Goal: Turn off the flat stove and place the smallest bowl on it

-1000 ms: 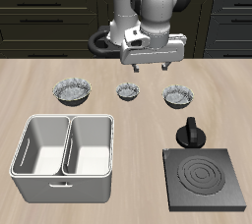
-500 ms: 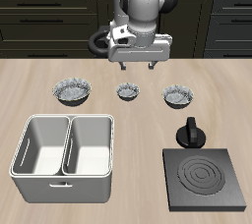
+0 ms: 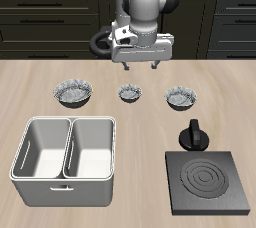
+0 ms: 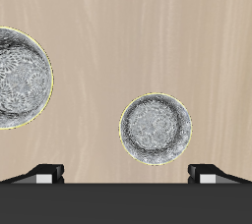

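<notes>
With the flat stove [image 3: 208,182] coils dark, so probably already off, the gripper [image 3: 139,69] hangs wide open and empty just past the smallest bowl [image 3: 130,93] at its twelve o'clock, needing a centred descent to grasp.

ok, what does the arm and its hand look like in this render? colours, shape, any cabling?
The arm is white and light grey with rounded, bulbous links and dark joint rings. The hand has a pale, boxy body with two short dark fingers. A black loop, part of the fixed base mount and not a cable, curves out behind the wrist. No markings are legible.
</notes>
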